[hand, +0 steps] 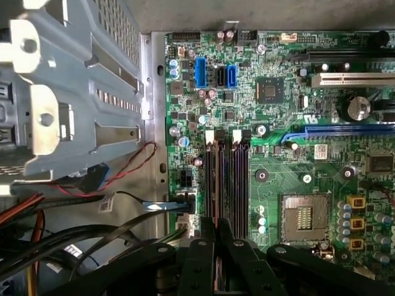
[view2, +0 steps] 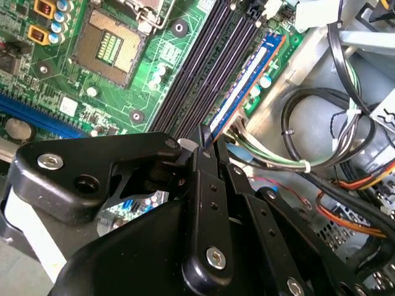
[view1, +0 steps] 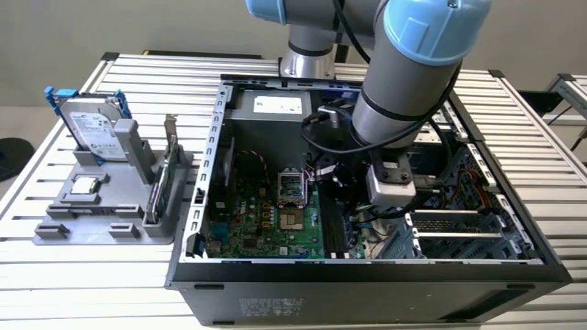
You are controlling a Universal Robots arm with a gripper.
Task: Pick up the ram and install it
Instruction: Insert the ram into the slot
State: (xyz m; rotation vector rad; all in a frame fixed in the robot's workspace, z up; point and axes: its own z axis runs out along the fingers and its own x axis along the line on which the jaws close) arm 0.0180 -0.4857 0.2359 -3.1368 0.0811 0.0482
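We cannot read any print here, only see where it sits. A white label covers the face of the silver hard drive [view1: 92, 127] standing in the grey rack, and a white sticker lies on the grey metal power supply box [view1: 278, 104]. A pale label sits on the black computer case's front [view1: 275, 302]. In the second wrist view, a long white strip runs along the slim ram [view2: 244, 83]. In the first wrist view, a small white sticker marks the green motherboard [hand: 320, 151].
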